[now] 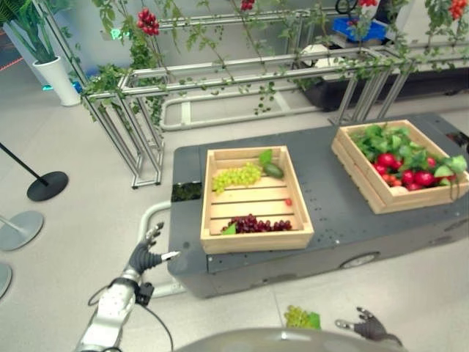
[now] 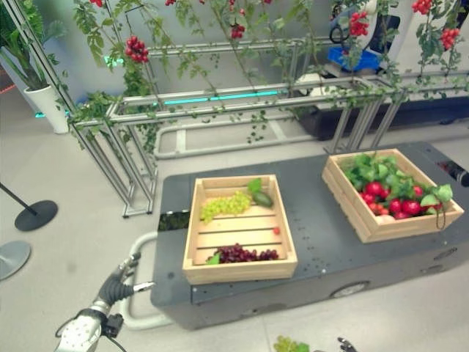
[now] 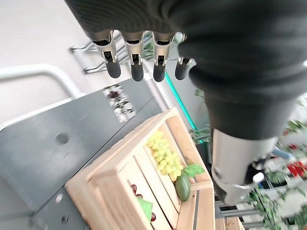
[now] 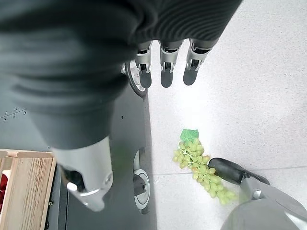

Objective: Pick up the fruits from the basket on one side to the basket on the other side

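Two wooden crates stand on a grey cart. The near-left crate holds green grapes, a green fruit, purple grapes and a small red fruit. The far-right crate is full of red fruits and leaves. Another green grape bunch lies on the floor in front of the cart. My left hand hangs open, just above the cart top's height at its left end, holding nothing. My right hand is open just right of the floor grapes, apart from them.
A metal trellis frame with vines and red berries runs behind the cart. A black stanchion base, round grey bases and a white planter stand on the floor at left. A white tube bumper curves round the cart's left end.
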Controlling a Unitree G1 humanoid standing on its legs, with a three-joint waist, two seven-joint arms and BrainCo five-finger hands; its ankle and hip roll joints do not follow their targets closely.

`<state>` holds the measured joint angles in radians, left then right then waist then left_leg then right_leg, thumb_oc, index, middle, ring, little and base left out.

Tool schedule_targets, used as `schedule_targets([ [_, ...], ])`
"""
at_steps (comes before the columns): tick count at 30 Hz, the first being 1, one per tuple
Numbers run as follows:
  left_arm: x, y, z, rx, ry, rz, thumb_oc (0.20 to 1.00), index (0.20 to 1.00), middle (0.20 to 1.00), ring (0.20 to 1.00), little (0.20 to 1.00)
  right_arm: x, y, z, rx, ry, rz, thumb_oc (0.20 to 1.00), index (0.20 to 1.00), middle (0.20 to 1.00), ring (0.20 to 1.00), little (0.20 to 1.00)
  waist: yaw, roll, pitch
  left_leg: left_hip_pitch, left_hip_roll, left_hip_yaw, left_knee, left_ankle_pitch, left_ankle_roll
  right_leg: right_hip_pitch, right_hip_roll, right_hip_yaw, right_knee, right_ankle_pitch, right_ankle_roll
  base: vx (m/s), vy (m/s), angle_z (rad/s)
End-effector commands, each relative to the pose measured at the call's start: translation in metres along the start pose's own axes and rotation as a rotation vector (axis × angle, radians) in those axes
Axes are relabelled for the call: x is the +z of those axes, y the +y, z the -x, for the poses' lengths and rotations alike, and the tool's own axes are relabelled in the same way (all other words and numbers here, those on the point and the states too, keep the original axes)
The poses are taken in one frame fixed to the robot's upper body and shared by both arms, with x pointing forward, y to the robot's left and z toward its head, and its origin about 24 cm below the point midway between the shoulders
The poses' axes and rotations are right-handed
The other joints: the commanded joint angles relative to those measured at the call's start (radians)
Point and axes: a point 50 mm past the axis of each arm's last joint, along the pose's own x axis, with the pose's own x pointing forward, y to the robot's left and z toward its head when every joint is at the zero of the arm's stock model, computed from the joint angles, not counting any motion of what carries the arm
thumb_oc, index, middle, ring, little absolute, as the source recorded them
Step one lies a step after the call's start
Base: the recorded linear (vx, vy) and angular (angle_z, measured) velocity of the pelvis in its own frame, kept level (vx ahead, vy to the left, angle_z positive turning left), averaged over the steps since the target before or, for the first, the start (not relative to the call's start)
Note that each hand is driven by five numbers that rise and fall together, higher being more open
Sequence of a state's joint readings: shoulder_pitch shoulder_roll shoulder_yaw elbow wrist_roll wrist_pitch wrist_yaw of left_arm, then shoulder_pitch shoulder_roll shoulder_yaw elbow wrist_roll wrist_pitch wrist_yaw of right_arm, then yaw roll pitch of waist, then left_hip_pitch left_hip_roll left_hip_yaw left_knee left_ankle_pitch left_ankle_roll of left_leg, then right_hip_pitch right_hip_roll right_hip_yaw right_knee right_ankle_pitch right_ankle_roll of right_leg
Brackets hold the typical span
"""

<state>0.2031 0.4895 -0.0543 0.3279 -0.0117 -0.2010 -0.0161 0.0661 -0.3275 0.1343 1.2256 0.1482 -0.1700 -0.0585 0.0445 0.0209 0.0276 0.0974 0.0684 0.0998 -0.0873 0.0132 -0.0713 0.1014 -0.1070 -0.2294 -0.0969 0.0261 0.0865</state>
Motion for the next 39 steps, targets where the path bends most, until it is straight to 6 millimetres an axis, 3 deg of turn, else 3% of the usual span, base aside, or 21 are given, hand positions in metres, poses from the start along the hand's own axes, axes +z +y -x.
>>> schedule_targets([
  [1,0.045,0.029,-0.019,0.056,-0.178,-0.152,1.0,1.0,1.0,1.0,1.0,0.011,0.008,-0.004,0.03,-0.01,0.03,1.0,1.0,1.0,1.0,1.0,0.002,-0.035,-0.003,-0.006,-0.011,-0.006,0.01,-0.035,0.003,0.0,-0.025,-0.008,0.021,-0.013,0.046,0.0,0.0,0.0],
  [4,0.067,0.037,-0.028,0.049,-0.242,-0.287,1.0,1.0,1.0,1.0,1.0,0.009,0.008,-0.003,0.039,-0.002,0.041,1.0,1.0,1.0,1.0,1.0,-0.006,-0.034,-0.008,0.001,-0.013,-0.002,0.007,-0.039,0.002,0.004,-0.026,-0.008,0.02,-0.014,0.049,0.02,0.006,0.0],
  [5,0.086,0.044,-0.036,0.066,-0.301,-0.356,1.0,1.0,1.0,1.0,1.0,0.009,0.01,-0.003,0.048,-0.005,0.05,1.0,1.0,1.0,1.0,1.0,-0.012,-0.032,-0.009,0.002,-0.013,-0.001,0.005,-0.04,0.001,0.003,-0.026,-0.006,0.02,-0.013,0.05,0.0,0.0,0.0],
  [15,0.133,0.051,-0.067,0.071,-0.41,-0.651,1.0,1.0,1.0,1.0,1.0,0.009,0.011,-0.003,0.072,-0.011,0.097,1.0,1.0,1.0,1.0,1.0,-0.043,-0.033,-0.014,0.013,-0.013,0.015,0.002,-0.046,0.002,-0.002,-0.026,0.01,0.021,-0.007,0.057,0.0,-0.001,-0.01],
  [22,0.157,0.026,-0.082,-0.056,-0.491,-0.865,1.0,1.0,1.0,1.0,1.0,0.009,0.008,-0.003,0.068,-0.016,0.125,1.0,1.0,1.0,1.0,1.0,-0.064,-0.03,-0.023,0.026,-0.013,0.023,0.0,-0.054,0.004,0.003,-0.026,0.02,0.023,-0.006,0.062,0.01,0.003,-0.03],
  [26,0.181,-0.003,-0.087,-0.157,-0.597,-0.989,1.0,1.0,1.0,1.0,1.0,0.009,0.005,-0.003,0.057,-0.016,0.134,1.0,1.0,1.0,1.0,1.0,-0.073,-0.029,-0.021,0.026,-0.013,0.022,0.0,-0.056,0.005,0.002,-0.025,0.022,0.024,-0.007,0.063,0.01,0.002,-0.02],
  [34,0.176,-0.044,-0.094,-0.312,-0.608,-1.08,1.0,1.0,1.0,1.0,1.0,0.01,0.006,-0.003,0.057,-0.015,0.148,1.0,1.0,1.0,1.0,1.0,-0.083,-0.026,-0.014,0.023,-0.014,0.025,0.0,-0.057,0.006,-0.005,-0.025,0.028,0.026,-0.009,0.063,0.01,0.0,-0.02],
  [39,0.161,-0.052,-0.094,-0.363,-0.556,-1.045,1.0,1.0,1.0,1.0,1.0,0.018,0.004,-0.005,0.043,-0.034,0.131,1.0,1.0,1.0,1.0,1.0,-0.085,-0.021,0.0,0.013,-0.015,0.028,0.003,-0.055,0.007,-0.02,-0.023,0.035,0.031,-0.009,0.061,0.0,0.0,0.0],
])
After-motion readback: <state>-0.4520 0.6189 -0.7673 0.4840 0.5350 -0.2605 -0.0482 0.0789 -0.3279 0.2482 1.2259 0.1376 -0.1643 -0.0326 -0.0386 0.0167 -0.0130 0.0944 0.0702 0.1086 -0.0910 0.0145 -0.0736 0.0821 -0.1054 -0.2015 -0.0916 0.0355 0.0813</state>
